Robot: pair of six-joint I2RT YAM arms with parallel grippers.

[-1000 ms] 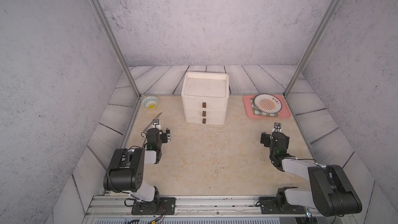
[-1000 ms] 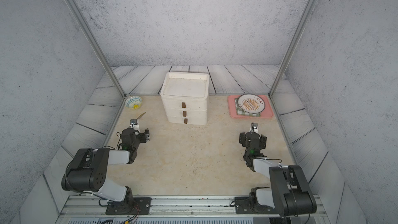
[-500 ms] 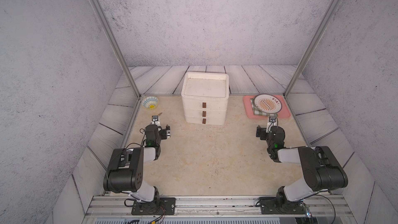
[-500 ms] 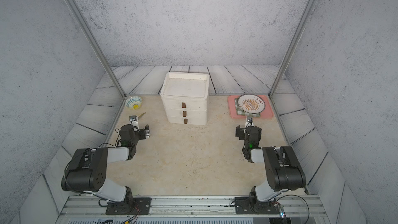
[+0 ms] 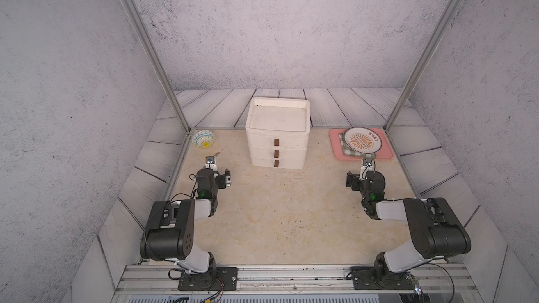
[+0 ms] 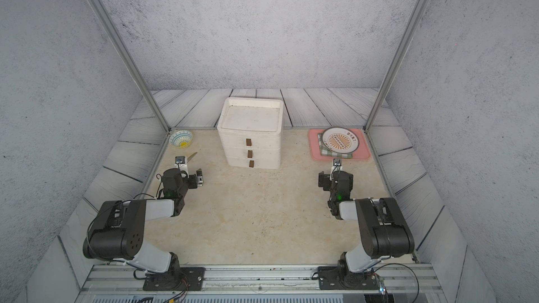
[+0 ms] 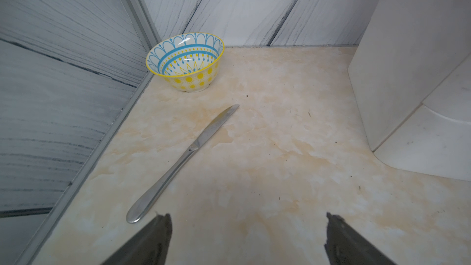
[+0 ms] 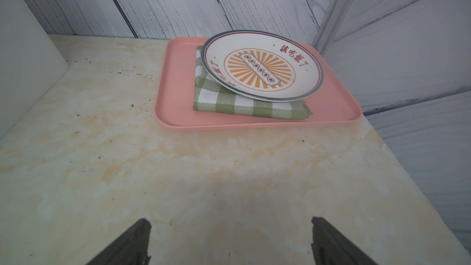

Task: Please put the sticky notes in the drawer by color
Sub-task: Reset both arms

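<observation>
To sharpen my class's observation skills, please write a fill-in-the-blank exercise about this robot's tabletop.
The white drawer has ___ compartments, all shut. On the pink tray, the plate rests on a checked ___. Near the bowl lies a metal ___. The left gripper and right gripper are both ___.
Missing: three; cloth; knife; open.
</observation>
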